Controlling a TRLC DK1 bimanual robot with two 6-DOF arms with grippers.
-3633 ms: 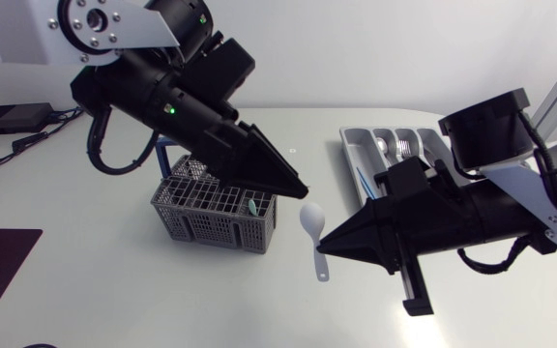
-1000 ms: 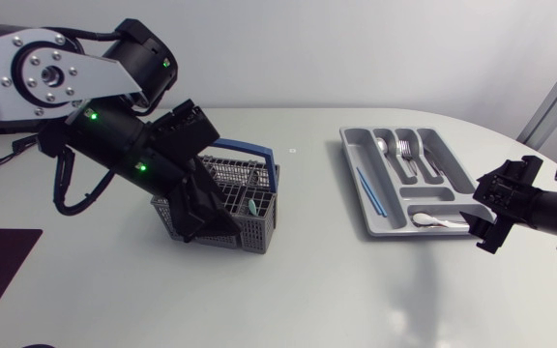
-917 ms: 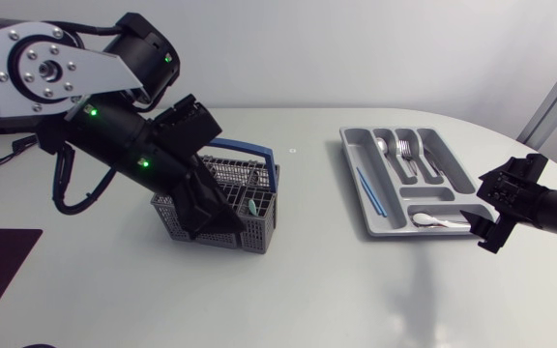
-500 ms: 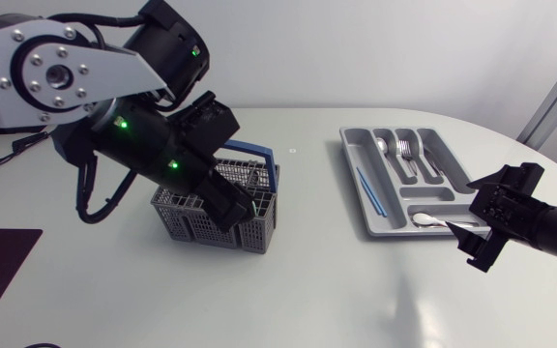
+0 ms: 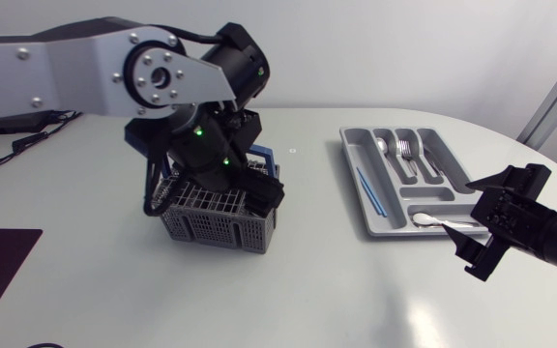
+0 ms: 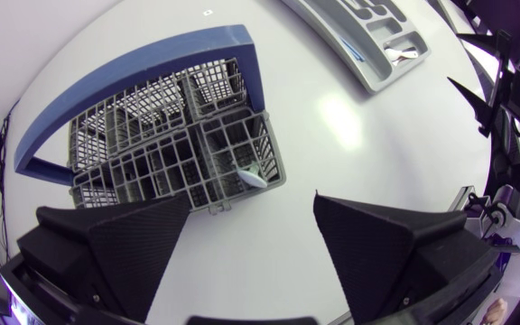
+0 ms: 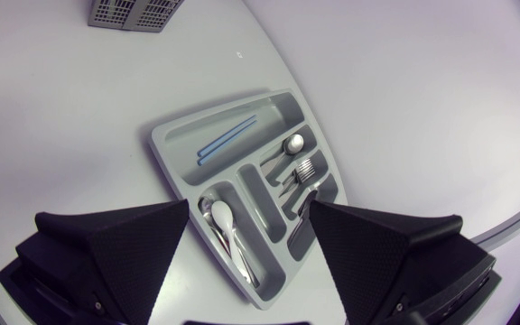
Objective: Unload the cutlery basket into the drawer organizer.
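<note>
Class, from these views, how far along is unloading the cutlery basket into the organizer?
Done: a white spoon, a fork and blue sticks lie in the organizer. In hand: nothing; the left tool, over the basket, and the right tool are open. Left: a pale green utensil in the basket.

Basket (image 5: 217,225) half hidden (under left arm (image 5: 167,79)).

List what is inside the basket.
One pale utensil sits in a corner compartment of the basket, with only its tip showing. The other compartments look empty from the left wrist view; the mesh hides the rest of the utensil.
</note>
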